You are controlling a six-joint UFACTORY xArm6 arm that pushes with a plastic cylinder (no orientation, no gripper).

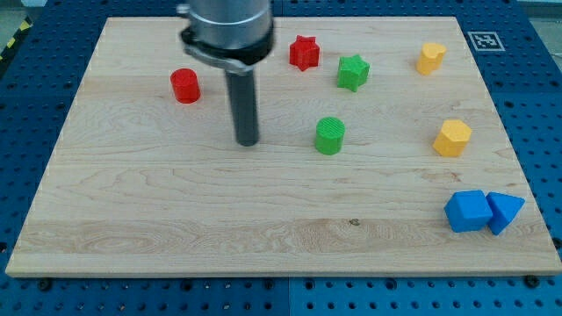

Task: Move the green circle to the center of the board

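Now, by landmark, the green circle (330,136):
Position: a little right of the worktop (176,219) centre; green star (353,72) above it.
End effector: a bare rod with no jaws, holding nothing; the tip (248,141) stands near its left, apart.
Handling: likely light, rigid, smooth-sliding; round side may roll off a push; best pressed squarely on its right flank.
Writing: no readable text; a square marker (484,39) lies at upper right.

Bright, even light; sharp focus, soft short shadows, no glare.
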